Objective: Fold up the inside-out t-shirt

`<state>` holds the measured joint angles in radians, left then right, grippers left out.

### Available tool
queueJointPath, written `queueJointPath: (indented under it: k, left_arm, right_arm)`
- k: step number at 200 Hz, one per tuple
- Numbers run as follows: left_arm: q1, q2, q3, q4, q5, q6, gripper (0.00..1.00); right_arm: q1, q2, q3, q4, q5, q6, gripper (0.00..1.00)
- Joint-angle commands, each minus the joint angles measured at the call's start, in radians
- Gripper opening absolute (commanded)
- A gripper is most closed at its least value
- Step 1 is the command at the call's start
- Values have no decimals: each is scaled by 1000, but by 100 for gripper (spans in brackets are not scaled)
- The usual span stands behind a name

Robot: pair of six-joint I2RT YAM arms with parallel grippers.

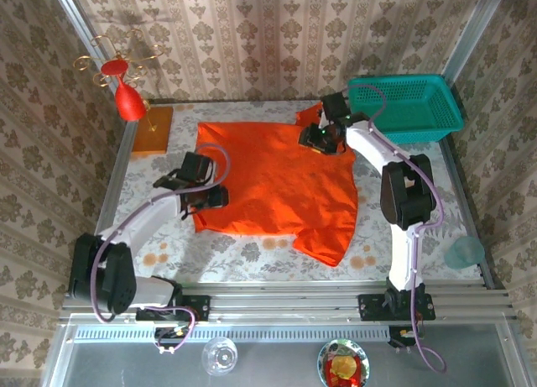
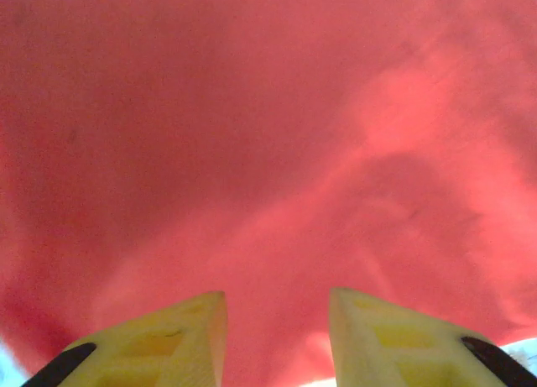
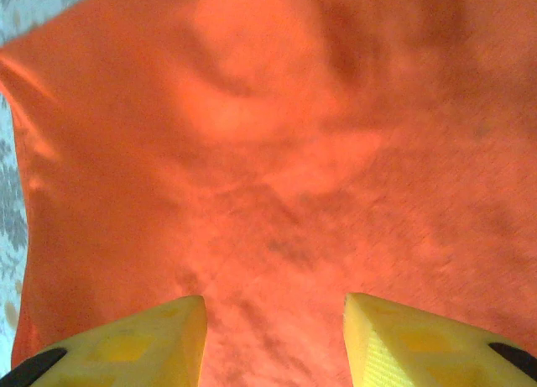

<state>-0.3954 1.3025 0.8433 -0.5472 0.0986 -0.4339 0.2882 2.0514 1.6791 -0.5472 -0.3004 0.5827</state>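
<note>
At 2 o'clock in your top view sits a teal plastic lattice basket [image 1: 407,106] at the table's far right corner, with its mesh floor showing through. A pale green translucent cup [image 1: 464,253] stands at 4 o'clock inside the metal rail. On the grey shelf in front of the arm bases, a clear glass [image 1: 220,353] sits at 7 o'clock and a small round dish holding something red and yellow [image 1: 342,366] at 5 o'clock. The bright orange-red cloth t-shirt [image 1: 277,181] lies spread across the middle of the table, one sleeve poking out at its 1 o'clock corner and a flap trailing toward 5 o'clock. Your left gripper [image 1: 214,196] is at the shirt's 9 o'clock edge; its wrist camera shows the yellow fingers [image 2: 168,341] spread apart with the red cloth [image 2: 268,152] in the gap between them. Your right gripper [image 1: 323,139] is over the shirt's 1 o'clock part, just beside that sleeve; its fingers [image 3: 419,345] are likewise parted over the fabric [image 3: 277,152], pinching nothing. The table [image 1: 252,253] wears a pale floral covering, and the walls carry beige damask wallpaper. At 10 o'clock a glossy red teardrop ornament on a gold wire stand [image 1: 127,97] rises beside a flat orange board [image 1: 153,131].
</note>
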Motion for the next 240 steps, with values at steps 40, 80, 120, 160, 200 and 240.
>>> queueJointPath:
  k: [40, 80, 120, 160, 200, 240]
  left_arm:
    - [-53, -144, -125, -224, -259, -270, 36]
    - [-56, -53, -121, -249, -290, -345, 40]
    - [-55, 26, -103, -206, -314, -344, 39]
    - [-55, 59, -63, -213, -324, -323, 39]
    - [-56, 62, -41, -211, -316, -307, 37]
    - [-53, 87, -38, -178, -295, -290, 36]
  right_arm:
    - [189, -307, -427, -56, 42, 53, 48]
    - [271, -461, -614, -91, 116, 117, 48]
    - [309, -565, -702, -109, 142, 164, 48]
    - [313, -616, -715, -151, 161, 165, 48]
    - [315, -652, -717, -177, 173, 184, 48]
    - [316, -693, -727, -189, 182, 196, 48]
